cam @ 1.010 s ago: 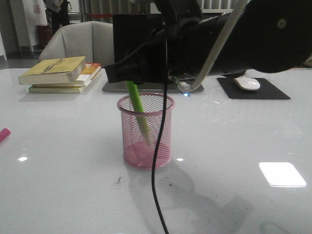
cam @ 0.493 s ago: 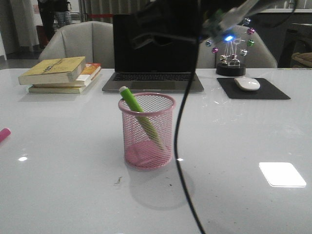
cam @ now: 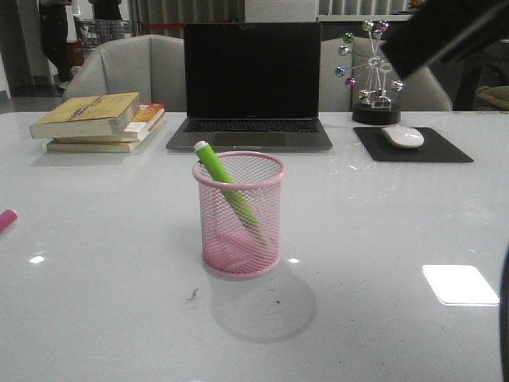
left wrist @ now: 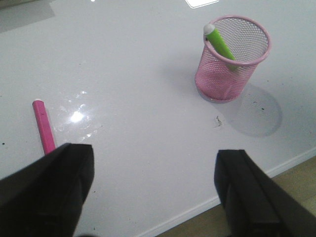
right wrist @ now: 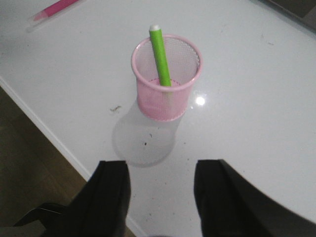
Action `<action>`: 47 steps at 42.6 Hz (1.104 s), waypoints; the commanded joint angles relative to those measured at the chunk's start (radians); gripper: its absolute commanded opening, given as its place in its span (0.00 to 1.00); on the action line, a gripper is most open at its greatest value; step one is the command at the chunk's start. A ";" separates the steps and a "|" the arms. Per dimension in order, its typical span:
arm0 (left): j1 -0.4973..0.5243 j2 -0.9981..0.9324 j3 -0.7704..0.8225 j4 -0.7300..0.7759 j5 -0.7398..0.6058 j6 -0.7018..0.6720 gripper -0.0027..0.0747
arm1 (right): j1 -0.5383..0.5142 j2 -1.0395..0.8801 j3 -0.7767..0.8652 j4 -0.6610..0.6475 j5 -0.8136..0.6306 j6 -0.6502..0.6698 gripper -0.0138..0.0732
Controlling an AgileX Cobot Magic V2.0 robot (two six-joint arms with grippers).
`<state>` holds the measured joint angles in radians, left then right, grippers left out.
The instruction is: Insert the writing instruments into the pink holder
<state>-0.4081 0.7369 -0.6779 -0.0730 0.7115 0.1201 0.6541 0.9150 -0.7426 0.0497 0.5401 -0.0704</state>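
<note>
The pink holder [cam: 238,216] [left wrist: 232,59] [right wrist: 167,76] stands upright mid-table. The lime green marker [cam: 227,185] [left wrist: 220,43] [right wrist: 160,54] leans inside it, with its pale cap above the rim. The magenta-pink marker [cam: 5,220] [left wrist: 43,126] [right wrist: 54,9] lies flat on the table, far to the holder's left. My left gripper [left wrist: 153,153] hovers open and empty above the table's front edge, with the pink marker just beyond one finger. My right gripper [right wrist: 162,165] is also open and empty, high above the near side of the holder. Only a dark part of the right arm [cam: 449,32] shows in the front view.
Behind the holder stand an open laptop [cam: 253,79], a stack of books [cam: 99,119] at the back left, a white mouse [cam: 404,136] on a black pad and a ball ornament [cam: 372,72]. The table's front edge [left wrist: 237,190] is near both grippers.
The right arm has let go of the green marker and risen up and to the right, away from the holder. The marker now leans in the cup on its own.
</note>
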 commanded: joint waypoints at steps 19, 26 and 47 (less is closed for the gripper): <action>0.136 0.276 -0.140 0.130 0.120 -0.212 0.76 | -0.006 -0.133 0.071 0.005 -0.061 -0.009 0.65; 0.214 0.473 -0.219 0.130 0.139 -0.212 0.76 | -0.006 -0.131 0.071 0.005 -0.061 -0.009 0.65; 0.294 0.987 -0.493 0.220 0.049 -0.209 0.76 | -0.006 -0.131 0.071 0.005 -0.061 -0.009 0.65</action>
<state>-0.1174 1.7034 -1.0964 0.1187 0.7895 -0.0804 0.6541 0.7916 -0.6455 0.0535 0.5488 -0.0721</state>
